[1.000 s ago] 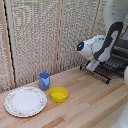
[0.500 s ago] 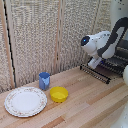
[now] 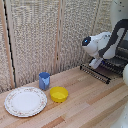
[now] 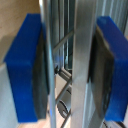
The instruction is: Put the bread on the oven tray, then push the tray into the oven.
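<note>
Blue pads (image 4: pixel 27 65) of the gripper (image 4: pixel 67 65) stand on either side of a pale metal bar of the oven pan (image 4: pixel 82 50) in the wrist view, closed in against it closely enough that the gripper reads as clenched on the pan's front edge, though blur hides the exact contact. In the exterior view the gripper (image 3: pixel 96 63) sits at the near end of the oven pan (image 3: pixel 95 73), which juts out from the oven (image 3: pixel 117 60) at the exterior view's right, low over the wooden surface (image 3: pixel 85 102). The bread cannot be made out in either view, so whether it lies on the pan cannot be told. The step in hand looks to be sliding the pan home. To do it well, the push should run straight along the oven's brackets, keeping the pan level so neither side catches, slowly enough that anything lying on the bars does not shift. The pan is dark, flat and ribbed with thin wire-like bars, hard and slick, so a light grip could slip. Away from the oven, toward the exterior view's left, sit a glossy yellow bowl (image 3: pixel 59 94), a small blue cup (image 3: pixel 44 80) and a round patterned white plate (image 3: pixel 25 101), all clear of the pan.
</note>
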